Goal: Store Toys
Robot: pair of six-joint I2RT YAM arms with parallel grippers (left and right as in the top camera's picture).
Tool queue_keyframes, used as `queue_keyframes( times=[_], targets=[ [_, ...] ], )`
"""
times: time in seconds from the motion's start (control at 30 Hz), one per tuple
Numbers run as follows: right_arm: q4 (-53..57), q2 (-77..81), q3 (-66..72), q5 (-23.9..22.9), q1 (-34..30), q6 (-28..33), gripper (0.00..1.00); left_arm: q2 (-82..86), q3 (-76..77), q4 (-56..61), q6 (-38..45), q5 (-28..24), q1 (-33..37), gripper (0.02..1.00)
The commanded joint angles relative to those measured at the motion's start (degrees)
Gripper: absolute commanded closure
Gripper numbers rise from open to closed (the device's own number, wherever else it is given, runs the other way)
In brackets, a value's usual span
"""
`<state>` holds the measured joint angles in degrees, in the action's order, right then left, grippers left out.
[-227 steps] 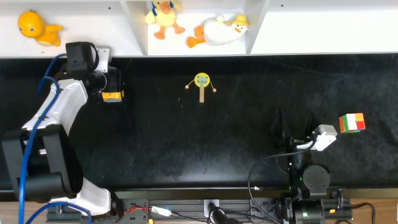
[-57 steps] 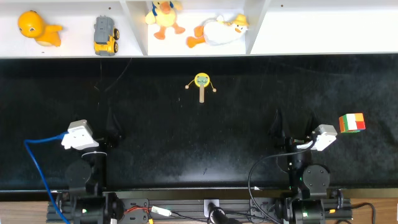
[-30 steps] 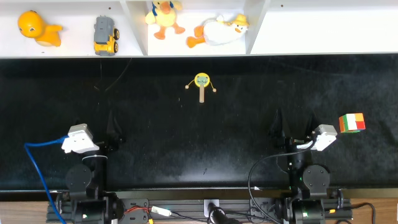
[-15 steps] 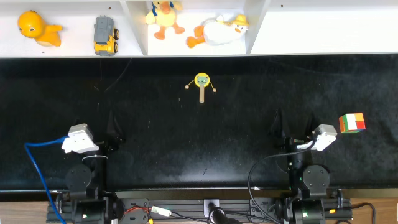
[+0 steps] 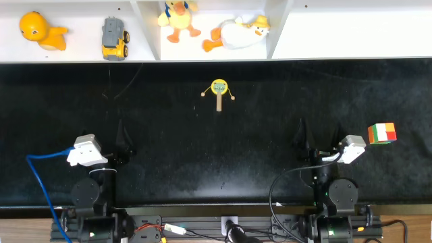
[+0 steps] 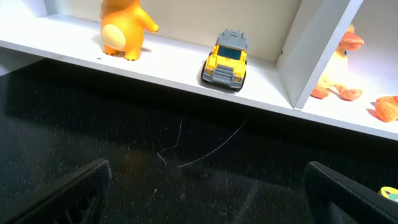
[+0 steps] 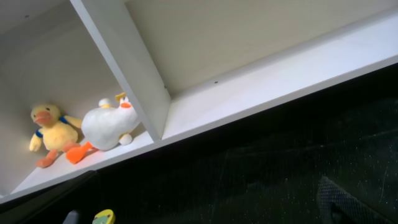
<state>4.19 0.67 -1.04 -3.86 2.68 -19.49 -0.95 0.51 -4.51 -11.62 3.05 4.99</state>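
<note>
A yellow toy truck (image 5: 115, 37) (image 6: 227, 59) stands in the left compartment of the white shelf (image 5: 337, 40), beside an orange duck (image 5: 40, 28) (image 6: 124, 28). The middle compartment holds a yellow plush duck (image 5: 179, 17) (image 7: 53, 134) and a white plush goose (image 5: 239, 32) (image 7: 109, 127). On the black mat lie a small rattle drum (image 5: 219, 91) at centre back and a coloured cube (image 5: 381, 132) at the right. My left gripper (image 5: 118, 142) (image 6: 205, 202) is drawn back at the front left, open and empty. My right gripper (image 5: 318, 136) (image 7: 208, 202) sits at the front right, open and empty, left of the cube.
The black mat (image 5: 216, 155) covers the table from the shelf to the front edge. The right shelf compartment (image 5: 351, 27) has a bare white floor. A blue cable (image 5: 40, 182) loops beside the left arm's base.
The left arm, earlier stretched to the shelf with the truck, has folded back to the front left; the truck now stands in the shelf. Nothing has moved in the last second.
</note>
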Motion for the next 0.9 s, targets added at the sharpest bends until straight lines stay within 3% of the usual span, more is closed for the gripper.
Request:
queue_keyframes(
  times=[0.03,0.27,0.47,0.77,0.9],
  targets=[
    [-2.75,-0.46,0.79,0.59,0.35,-0.33,0.005,0.68,-0.04,-0.20,0.85,-0.59,0.39,0.020],
    [-4.50,-0.46,0.76,10.03,0.35,-2.93,0.005,0.68,-0.04,-0.20,0.85,-0.59,0.39,0.020],
    [-1.09,1.46,-3.39,12.52,0.31,-1.29,0.003,0.68,-0.04,-0.22,0.85,-0.59,0.39,0.020],
    [12.72,26.93,-29.68,21.07,0.31,4.57,0.005,0.68,-0.04,-0.20,0.85,-0.59,0.39,0.020],
    [23.67,40.94,-45.42,23.08,0.39,10.75,0.003,0.68,-0.04,-0.20,0.85,-0.59,0.39,0.020]
  ],
)
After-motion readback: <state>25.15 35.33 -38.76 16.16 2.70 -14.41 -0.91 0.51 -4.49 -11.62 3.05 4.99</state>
